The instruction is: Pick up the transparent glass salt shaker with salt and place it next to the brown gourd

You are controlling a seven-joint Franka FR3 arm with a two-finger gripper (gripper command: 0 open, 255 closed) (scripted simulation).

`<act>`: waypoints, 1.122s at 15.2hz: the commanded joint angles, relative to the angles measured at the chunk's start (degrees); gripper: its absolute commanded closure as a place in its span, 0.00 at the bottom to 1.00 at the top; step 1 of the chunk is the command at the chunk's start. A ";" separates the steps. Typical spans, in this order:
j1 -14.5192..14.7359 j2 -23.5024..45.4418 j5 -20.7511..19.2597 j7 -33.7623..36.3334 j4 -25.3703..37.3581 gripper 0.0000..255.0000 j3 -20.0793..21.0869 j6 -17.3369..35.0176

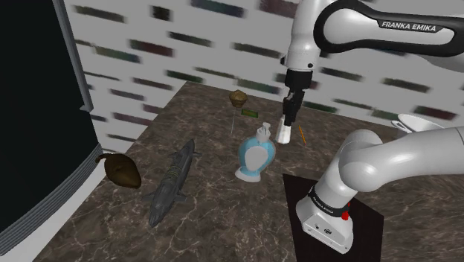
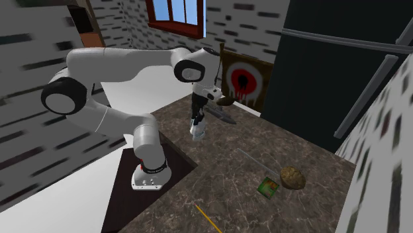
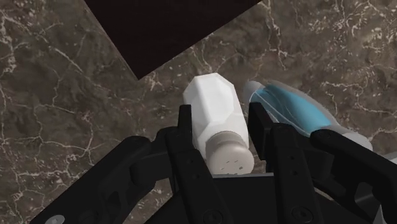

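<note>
In your second exterior view the tool [image 3: 221, 118] is small, dark and hard to read. Its fingers [image 3: 188, 140], part-way closed, clasp the white faceted salt shaker with grey perforated cap [image 3: 215, 105], apparently held clear of the dark marble table [image 1: 208, 216]. The brown pear-shaped gourd [image 1: 123, 171] lies well apart from the tool.

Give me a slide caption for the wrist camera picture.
Black gripper clasps a white salt shaker over the marbled counter, blue-and-white bottle beside it.

dark marble top [image 1: 216, 216] w/ gourd [image 1: 123, 171], fish [image 1: 172, 182], bottle [image 1: 256, 155], pencil [image 2: 207, 218]
</note>
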 commanded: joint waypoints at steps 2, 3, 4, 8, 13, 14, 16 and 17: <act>0.00 0.36 -0.03 0.13 2.55 1.00 -0.05 -2.20; 0.01 0.48 -0.04 0.18 3.38 1.00 -0.07 -2.92; 0.01 0.61 -0.05 0.22 4.23 1.00 -0.08 -3.63; 1.45 4.49 3.17 3.79 6.59 1.00 3.41 -1.80; 3.32 11.87 7.35 9.51 11.57 1.00 8.87 1.37; 3.63 13.46 7.99 10.64 12.75 1.00 9.91 1.97; 4.16 16.76 9.07 12.91 15.31 1.00 11.95 3.11; 4.40 18.46 9.50 14.05 16.67 1.00 12.95 3.65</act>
